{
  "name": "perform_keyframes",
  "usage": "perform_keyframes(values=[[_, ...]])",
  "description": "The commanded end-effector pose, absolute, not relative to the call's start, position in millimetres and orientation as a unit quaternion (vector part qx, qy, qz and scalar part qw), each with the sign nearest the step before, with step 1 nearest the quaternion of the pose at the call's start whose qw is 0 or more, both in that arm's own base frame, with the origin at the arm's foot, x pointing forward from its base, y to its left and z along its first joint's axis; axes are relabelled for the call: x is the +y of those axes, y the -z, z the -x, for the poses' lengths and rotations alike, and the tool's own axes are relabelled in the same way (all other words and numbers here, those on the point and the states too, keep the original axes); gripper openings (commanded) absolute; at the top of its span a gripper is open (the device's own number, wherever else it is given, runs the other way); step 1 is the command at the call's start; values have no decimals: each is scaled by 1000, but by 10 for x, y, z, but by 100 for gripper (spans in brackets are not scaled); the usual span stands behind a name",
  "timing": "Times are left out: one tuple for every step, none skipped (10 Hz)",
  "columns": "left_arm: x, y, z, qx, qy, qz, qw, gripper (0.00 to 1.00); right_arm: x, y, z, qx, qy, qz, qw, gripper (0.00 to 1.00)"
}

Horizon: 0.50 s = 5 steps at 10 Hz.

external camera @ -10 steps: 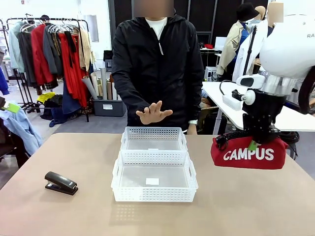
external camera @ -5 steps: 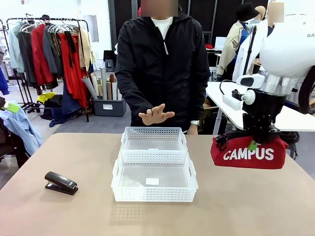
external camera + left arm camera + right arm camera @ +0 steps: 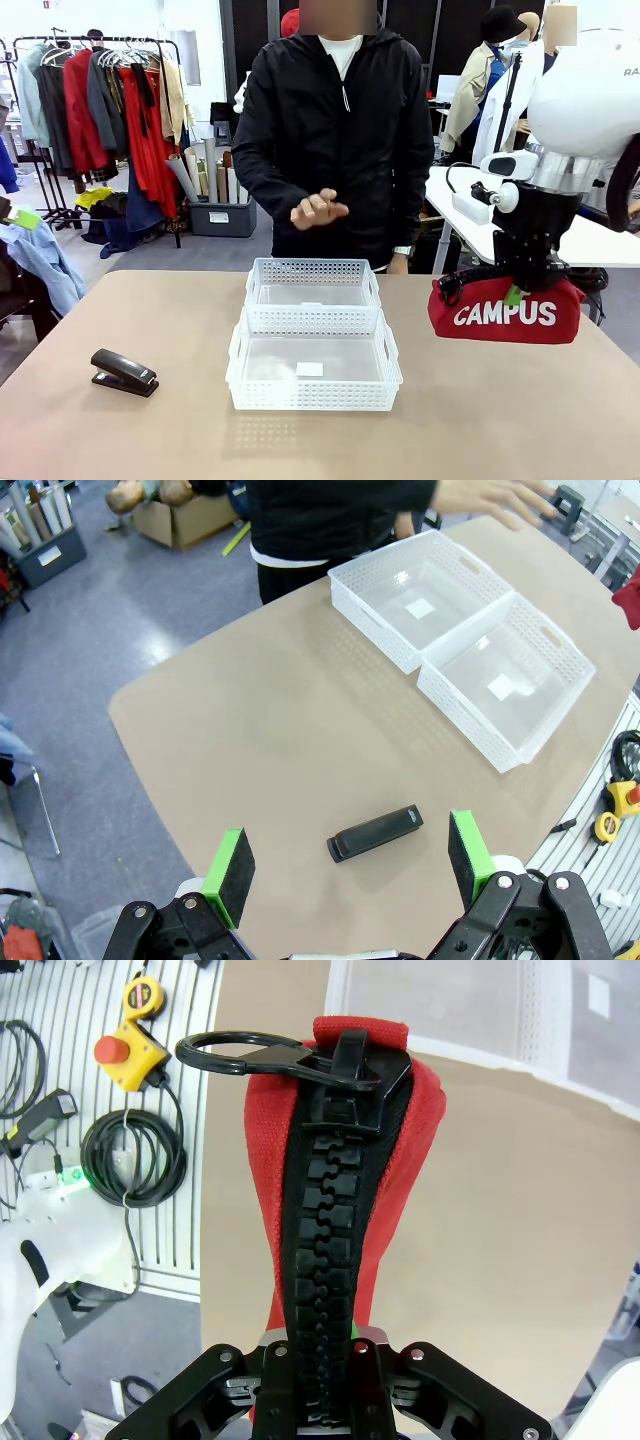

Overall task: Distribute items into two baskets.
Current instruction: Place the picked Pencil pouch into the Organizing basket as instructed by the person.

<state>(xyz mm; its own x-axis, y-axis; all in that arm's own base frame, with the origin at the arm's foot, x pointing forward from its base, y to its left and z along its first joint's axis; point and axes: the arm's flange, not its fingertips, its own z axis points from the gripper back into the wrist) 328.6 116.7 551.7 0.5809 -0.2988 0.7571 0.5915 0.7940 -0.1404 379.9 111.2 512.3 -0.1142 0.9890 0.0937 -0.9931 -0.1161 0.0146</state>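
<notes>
Left end effector (image 3: 349, 872) hangs released above the tan surface (image 3: 150, 440), its green pads (image 3: 232, 872) spread wide. In the left wrist view the black stapler (image 3: 375, 832) shows between them, lying flat on the surface below and touching neither pad. In the front view the stapler (image 3: 124, 372) lies near the surface's left edge, well apart from the baskets.

At the middle stand two white lattice-rimmed baskets, end to end and touching. The near basket (image 3: 312, 397) and the far basket (image 3: 312, 270) each hold only a small white label on the floor.

Behind the far basket a person in a black jacket holds one hand (image 3: 318, 210) at waist height with the fingers loosely curled.

To the right of the baskets, the right end effector (image 3: 521, 292) is clenched on the top of the red "CAMPUS" pouch (image 3: 505, 315). The pouch hangs well clear of the surface, with its lettering facing the front camera. In the right wrist view the black zipper (image 3: 320, 1230) runs up from between the fingers to a black pull ring (image 3: 250, 1055).
</notes>
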Motion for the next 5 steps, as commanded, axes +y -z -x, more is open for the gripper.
perform_keyframes(values=[[1172,-5512,-3291,-384,263,201,862,100,1129,-5170,-3845,-30,-743,-39,667,0],[1172,-5512,-3291,-384,263,201,862,100,1129,-5170,-3845,-30,-743,-39,667,0],[1172,-5512,-3291,-384,263,201,862,100,1129,-5170,-3845,-30,-743,-39,667,0],[1172,-5512,-3291,-384,263,201,862,100,1129,-5170,-3845,-30,-743,-39,667,0],[1172,-5512,-3291,-384,263,201,862,100,1129,-5170,-3845,-30,-743,-39,667,0]])
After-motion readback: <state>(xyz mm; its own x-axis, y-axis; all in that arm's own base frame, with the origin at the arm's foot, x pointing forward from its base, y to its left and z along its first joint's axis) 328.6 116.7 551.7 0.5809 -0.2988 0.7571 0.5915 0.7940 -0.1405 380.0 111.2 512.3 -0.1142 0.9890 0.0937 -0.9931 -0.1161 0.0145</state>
